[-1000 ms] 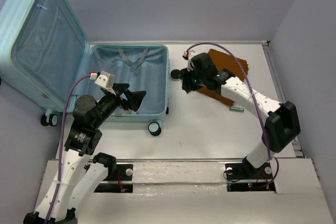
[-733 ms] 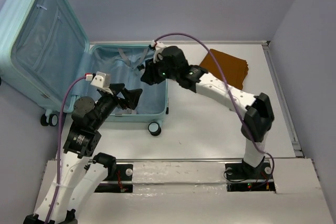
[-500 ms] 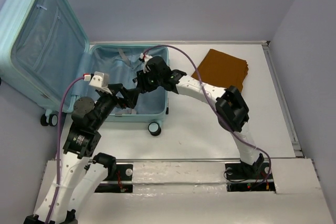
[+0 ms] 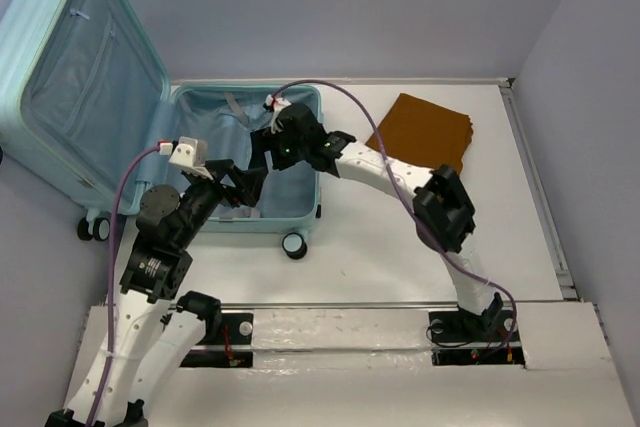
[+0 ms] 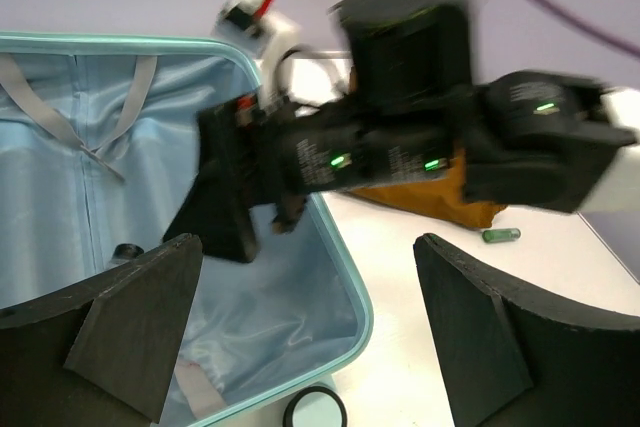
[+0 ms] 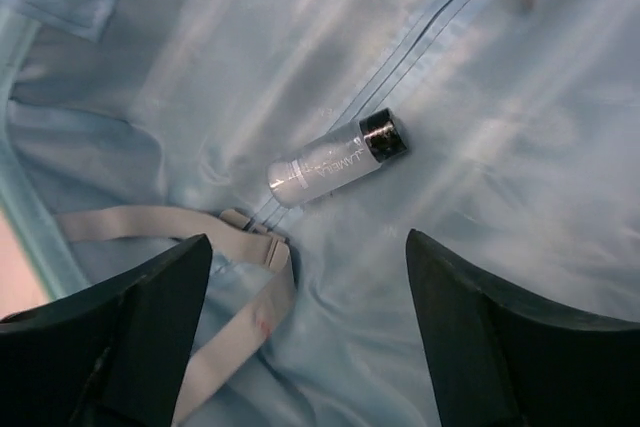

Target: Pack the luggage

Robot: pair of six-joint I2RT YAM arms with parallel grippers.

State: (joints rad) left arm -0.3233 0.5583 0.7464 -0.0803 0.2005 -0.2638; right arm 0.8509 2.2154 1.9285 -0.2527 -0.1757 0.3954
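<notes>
Luggage [image 4: 90,77] was laid open at the left back of the table [image 4: 400,247], with its lid leaned up toward the left and its lower shell flat on the table. The right pincer [image 6: 310,347] was held over the blue lining of the lower shell. Its two fingers were spread wide and nothing was gripped between them. Under it, a small clear bottle [image 6: 335,162] with a black cap was seen lying on its side on the lining, beside a seam and apart from both fingers. A grey strap [image 6: 150,222] was laid near the bottle. The left pincer [image 5: 310,347] was also opened wide and empty. It was held over the near part of the lower shell and was pointed at the right pincer, close to it. A folded brown cloth [image 4: 425,132] was laid on the table to the right of the luggage. A small green thing [image 5: 500,235] was seen on the table near the cloth. A black wheel [image 4: 293,244] was seen at the near right corner of the shell.
</notes>
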